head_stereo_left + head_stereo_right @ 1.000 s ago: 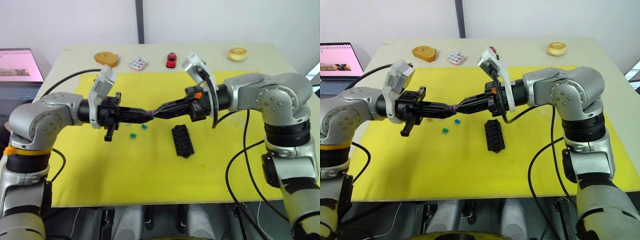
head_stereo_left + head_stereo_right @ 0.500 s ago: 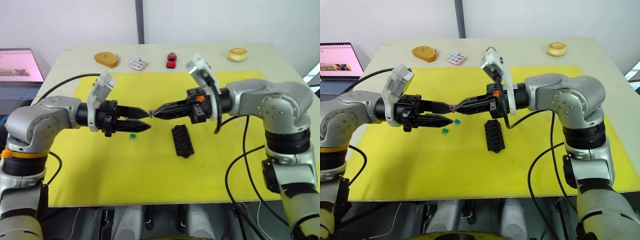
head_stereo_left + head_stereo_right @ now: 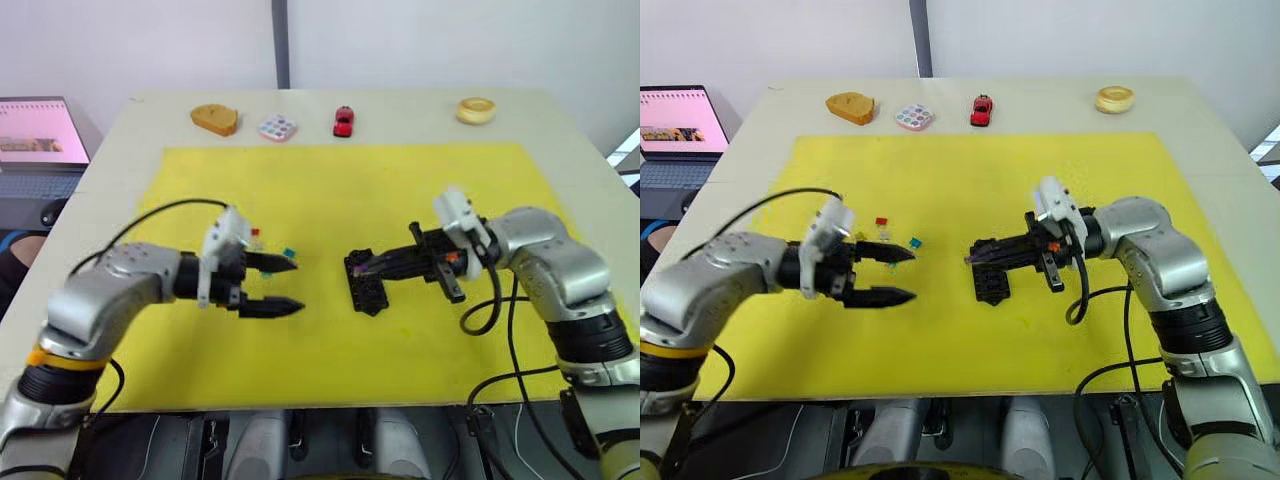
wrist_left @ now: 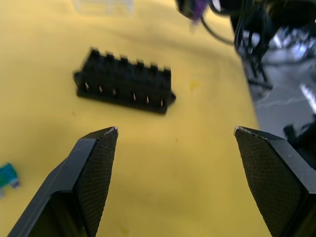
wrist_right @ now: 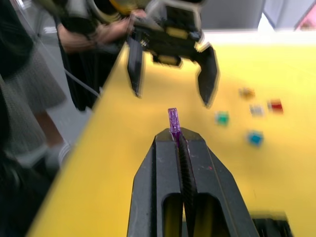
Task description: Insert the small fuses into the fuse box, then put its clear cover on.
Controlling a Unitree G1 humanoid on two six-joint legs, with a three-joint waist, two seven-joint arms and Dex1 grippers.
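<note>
The fuse box [image 3: 366, 282] lies on the yellow mat [image 3: 350, 190] that covers the bench [image 3: 130, 130], roughly at the mat's centre line and towards its near edge. All positions below are given relative to the fuse box.

Right pincer [image 3: 974, 258]: fingers closed together, clamped on the purple fuse [image 5: 173, 121]. The fuse stands out past the fingertips. The tip of the pincer is at the far end of the fuse box, well above it; fuse and box are not in contact.

Left pincer [image 3: 290, 286]: fingers apart, holding nothing. It is to the left of the fuse box, near but clear of it, with the fingertips pointing towards the box. In the left wrist view the box shows between the two fingers [image 4: 96, 173], lying on the mat with its metal contacts visible along one side.

Loose fuses: a teal fuse [image 3: 915, 242], a red fuse [image 3: 881, 222] and others lie on the mat left of the fuse box, beyond the left pincer.

Far from the fuse box, along the far edge of the bench: a toy car [image 3: 343, 120], a dotted tray [image 3: 277, 127].
</note>
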